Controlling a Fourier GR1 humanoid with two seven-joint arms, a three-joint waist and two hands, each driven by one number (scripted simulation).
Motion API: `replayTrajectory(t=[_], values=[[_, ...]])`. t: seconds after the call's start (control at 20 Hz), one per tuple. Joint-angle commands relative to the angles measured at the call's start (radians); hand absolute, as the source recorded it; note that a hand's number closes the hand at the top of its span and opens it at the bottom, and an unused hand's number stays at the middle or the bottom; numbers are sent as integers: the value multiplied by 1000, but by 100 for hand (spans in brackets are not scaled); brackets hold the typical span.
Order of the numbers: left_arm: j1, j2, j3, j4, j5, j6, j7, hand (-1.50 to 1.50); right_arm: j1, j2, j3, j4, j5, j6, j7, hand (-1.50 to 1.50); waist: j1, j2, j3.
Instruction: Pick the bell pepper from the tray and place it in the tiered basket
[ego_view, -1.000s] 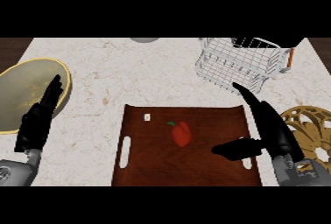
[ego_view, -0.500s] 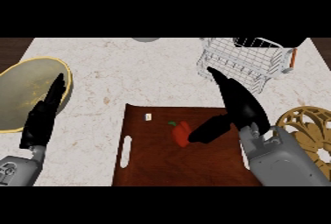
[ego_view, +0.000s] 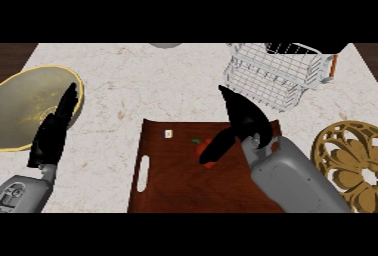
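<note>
One hand working: right hand (ego_view: 244, 122) spread wide over the bell pepper (ego_view: 207, 155) on the tray (ego_view: 177, 192), thumb alongside it, pre-grasp; left hand (ego_view: 53, 132) rests flat, fingers straight.

Counter (ego_view: 148, 85): pale speckled marble look, smooth, matt.
Tray (ego_view: 177, 187): dark reddish-brown wood, smooth, faint sheen.
Pepper (ego_view: 210, 161): red skin, mostly hidden by thumb; green stem.
Basket (ego_view: 277, 75): white wire, thin bars, coated-metal look.
Plate (ego_view: 29, 107): yellowish, dull mottled glaze, lighter rim.
Trivet (ego_view: 354, 165): golden openwork, wood-like, matt.
Right hand (ego_view: 247, 122), left hand (ego_view: 53, 132): black, matt.
Forearms: grey, smooth, plastic-like.
</note>
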Motion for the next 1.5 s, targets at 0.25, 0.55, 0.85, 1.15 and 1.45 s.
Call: replayTrajectory(t=[0.25,0.55,0.85,1.15,1.45], values=[[29,27,67,-7,24,-61,-14,0,11,72,50,36,70,45,198,-150,-2,-2,0],[73,-7,46,-24,-4,-53,-32,0,38,94,124,-1,155,78,245,-150,-10,-6,0],[24,-38,46,-4,-44,-35,9,0,34,119,103,46,208,98,195,-150,-7,-1,1],[43,-5,93,-24,-13,-99,-12,0,54,145,84,30,233,125,204,-150,-6,-2,0],[4,-58,65,-13,-76,-48,22,0,72,189,64,145,268,78,158,-150,-3,1,1]])
